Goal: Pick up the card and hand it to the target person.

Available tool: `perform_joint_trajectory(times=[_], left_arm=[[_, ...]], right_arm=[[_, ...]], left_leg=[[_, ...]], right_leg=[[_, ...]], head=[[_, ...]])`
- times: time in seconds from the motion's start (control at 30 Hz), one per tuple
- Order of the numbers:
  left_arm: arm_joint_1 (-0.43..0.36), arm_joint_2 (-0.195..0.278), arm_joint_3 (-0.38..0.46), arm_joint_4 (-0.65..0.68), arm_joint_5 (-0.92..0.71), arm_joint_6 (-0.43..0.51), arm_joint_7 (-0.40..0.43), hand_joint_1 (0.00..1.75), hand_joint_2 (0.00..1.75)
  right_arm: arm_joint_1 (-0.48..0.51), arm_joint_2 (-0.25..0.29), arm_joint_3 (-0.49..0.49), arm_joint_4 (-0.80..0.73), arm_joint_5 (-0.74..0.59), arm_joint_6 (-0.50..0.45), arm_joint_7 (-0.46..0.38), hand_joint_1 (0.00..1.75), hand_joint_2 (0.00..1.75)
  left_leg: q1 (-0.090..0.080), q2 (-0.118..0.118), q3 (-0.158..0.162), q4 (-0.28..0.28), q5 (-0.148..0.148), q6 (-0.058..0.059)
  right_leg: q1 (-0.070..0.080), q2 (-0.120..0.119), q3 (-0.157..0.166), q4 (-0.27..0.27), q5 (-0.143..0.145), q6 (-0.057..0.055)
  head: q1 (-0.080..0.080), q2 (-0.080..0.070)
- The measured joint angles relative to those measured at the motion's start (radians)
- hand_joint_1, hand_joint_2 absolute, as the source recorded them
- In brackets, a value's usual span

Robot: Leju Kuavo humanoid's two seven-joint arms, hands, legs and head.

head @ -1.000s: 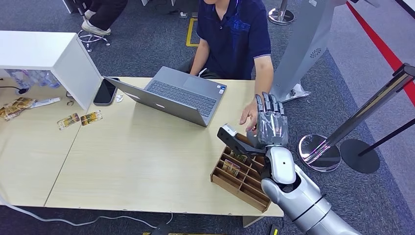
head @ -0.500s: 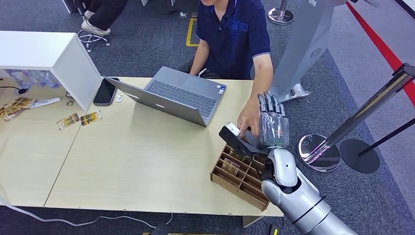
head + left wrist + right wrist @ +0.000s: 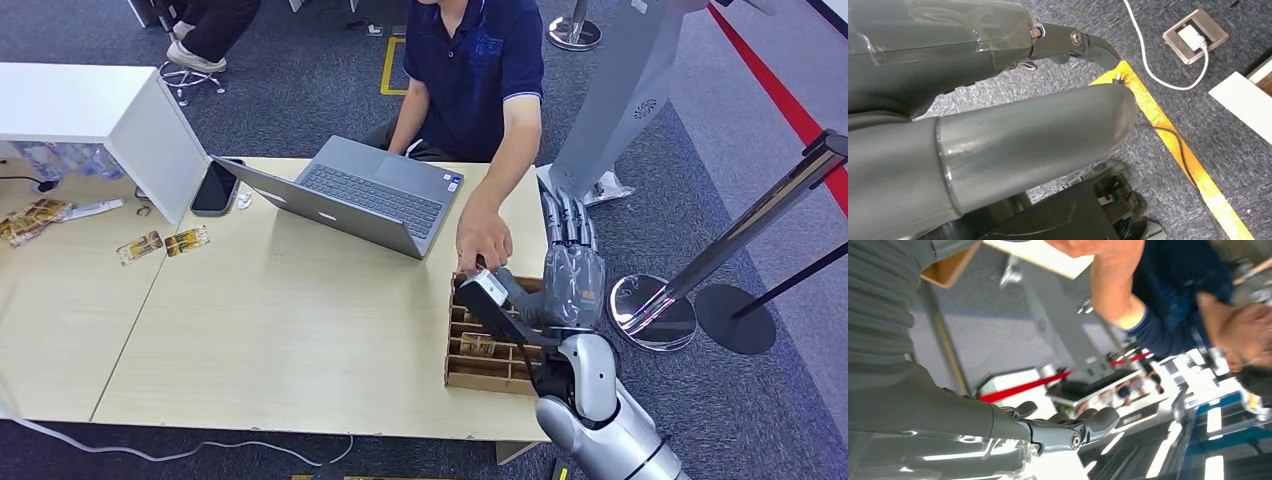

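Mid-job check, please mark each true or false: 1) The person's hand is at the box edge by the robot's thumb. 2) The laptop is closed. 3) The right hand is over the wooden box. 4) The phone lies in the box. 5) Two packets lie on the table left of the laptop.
1) True: the person's hand rests at the box edge, by the thumb of the right hand.
2) False: the laptop is open.
3) True.
4) False: the phone lies beside the white cabinet.
5) True: two packets lie there.
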Motion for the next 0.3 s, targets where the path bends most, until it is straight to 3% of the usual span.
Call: perform_joint_trajectory(times=[0.13,0.3], left_arm=[[0.013,0.001,0.002,0.0,0.01,0.017,-0.009,0.0,0.0],[0.025,-0.003,0.017,0.0,0.02,0.035,-0.018,0.0,0.0]], right_arm=[[0.087,0.029,-0.077,-0.09,-0.142,-0.004,-0.148,0.0,1.75],[0.163,0.057,-0.157,-0.167,-0.346,-0.005,-0.257,0.0,1.75]], left_leg=[[0.0,0.0,0.0,0.0,0.0,0.0],[0.0,0.0,0.0,0.0,0.0,0.0]], right_leg=[[0.0,0.0,0.0,0.0,0.0,0.0],[0.0,0.0,0.0,0.0,0.0,0.0]], head=[[0.0,0.0],[0.0,0.0]])
